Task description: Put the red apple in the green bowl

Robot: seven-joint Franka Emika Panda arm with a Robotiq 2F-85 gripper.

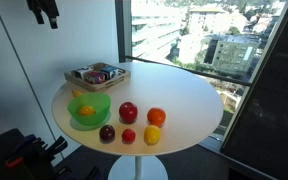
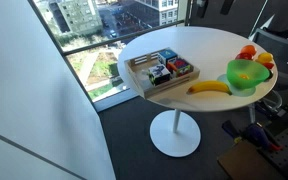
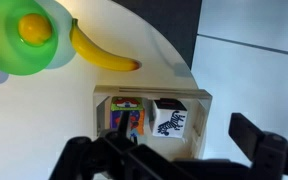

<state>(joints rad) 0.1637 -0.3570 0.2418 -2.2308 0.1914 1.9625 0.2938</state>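
Observation:
The red apple [image 1: 128,112] sits on the round white table [image 1: 184,95], just right of the green bowl [image 1: 89,110]. The bowl holds a small yellow fruit [image 3: 34,28]. In an exterior view the bowl [image 2: 246,73] hides parts of some of the fruit behind it; a red one [image 2: 247,51] peeks over its rim. My gripper [image 1: 46,12] hangs high above the table's back left, far from the apple. In the wrist view the gripper [image 3: 174,160] is open and empty above the wooden tray [image 3: 199,100], with the bowl [image 3: 9,55] at top left.
A banana [image 3: 104,55] lies between bowl and tray. The tray of picture cubes [image 1: 96,75] stands at the table's back. An orange [image 1: 156,117], a maroon fruit [image 1: 106,133], a small red fruit [image 1: 128,136] and a yellow fruit [image 1: 152,135] lie near the apple.

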